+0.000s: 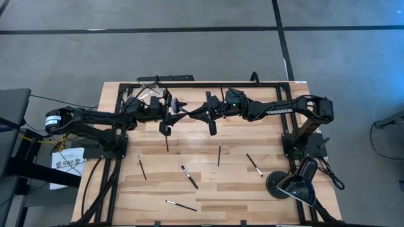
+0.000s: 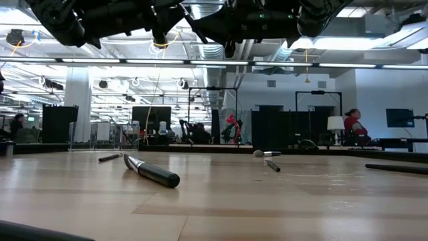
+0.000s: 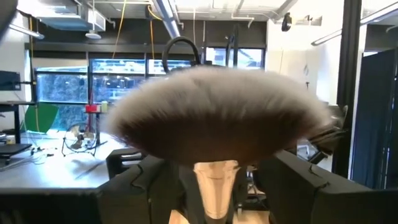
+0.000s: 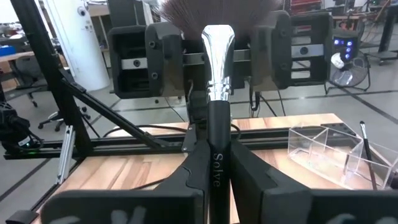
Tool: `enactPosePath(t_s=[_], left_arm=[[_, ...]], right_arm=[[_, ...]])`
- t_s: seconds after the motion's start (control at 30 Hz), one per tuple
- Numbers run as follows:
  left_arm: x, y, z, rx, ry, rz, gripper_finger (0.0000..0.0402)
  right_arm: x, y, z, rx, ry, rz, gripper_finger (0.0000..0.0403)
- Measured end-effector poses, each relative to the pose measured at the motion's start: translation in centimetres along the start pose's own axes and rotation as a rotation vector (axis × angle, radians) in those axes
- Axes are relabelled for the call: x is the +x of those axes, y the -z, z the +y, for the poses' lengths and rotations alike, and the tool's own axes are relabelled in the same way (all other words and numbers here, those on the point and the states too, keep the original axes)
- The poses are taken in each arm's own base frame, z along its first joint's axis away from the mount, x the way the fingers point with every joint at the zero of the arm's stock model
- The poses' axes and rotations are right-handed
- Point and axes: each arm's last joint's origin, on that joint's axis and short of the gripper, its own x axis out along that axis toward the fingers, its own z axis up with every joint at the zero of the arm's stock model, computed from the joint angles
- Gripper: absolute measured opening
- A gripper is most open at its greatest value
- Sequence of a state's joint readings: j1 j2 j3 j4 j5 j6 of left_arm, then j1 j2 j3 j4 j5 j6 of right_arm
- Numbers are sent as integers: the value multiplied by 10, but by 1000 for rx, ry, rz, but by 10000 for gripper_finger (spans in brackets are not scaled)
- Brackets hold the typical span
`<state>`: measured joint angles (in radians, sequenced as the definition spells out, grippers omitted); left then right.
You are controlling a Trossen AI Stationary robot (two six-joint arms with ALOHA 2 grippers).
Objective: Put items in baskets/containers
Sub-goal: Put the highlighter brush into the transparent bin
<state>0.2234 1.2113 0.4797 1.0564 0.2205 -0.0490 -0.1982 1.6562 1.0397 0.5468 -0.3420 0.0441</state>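
Observation:
A fan brush with a wide grey-brown head (image 3: 214,118), silvery ferrule (image 4: 217,56) and black handle is held in the air over the table's far middle by my right gripper (image 4: 214,155), also seen from above (image 1: 197,112). My left gripper (image 1: 169,108) faces it, open, one finger (image 4: 165,56) on each side of the ferrule without touching. Several slim brushes lie flat on the table, among them one (image 1: 189,176) and another (image 1: 219,153). The clear container (image 4: 326,152) stands near the far edge with a brush (image 4: 367,140) in it. My right gripper pinches the brush's black handle (image 4: 216,134) between its two fingers. The fingers come level from the table's right and lie along the handle. The brush is lifted clear of the table, its fan head pointing away toward my left gripper.
A round black lamp base (image 1: 284,185) sits at the near right corner. Loose brushes are scattered over the table's near half, such as one (image 2: 152,172) close to the low camera. A black frame rail (image 1: 208,82) runs along the far edge.

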Motion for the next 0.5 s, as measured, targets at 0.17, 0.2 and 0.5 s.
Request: enactPosePath(t_s=[0.17, 0.2, 0.5], left_arm=[[0, 0, 0, 0, -5, 0, 177], [0, 0, 0, 0, -9, 0, 165], [-1, 3, 6, -7, -28, 37, 62]], right_arm=[[0, 0, 0, -1, 1, -1, 32], [0, 0, 0, -1, 1, -3, 31], [0, -1, 0, -6, 8, -8, 40]])
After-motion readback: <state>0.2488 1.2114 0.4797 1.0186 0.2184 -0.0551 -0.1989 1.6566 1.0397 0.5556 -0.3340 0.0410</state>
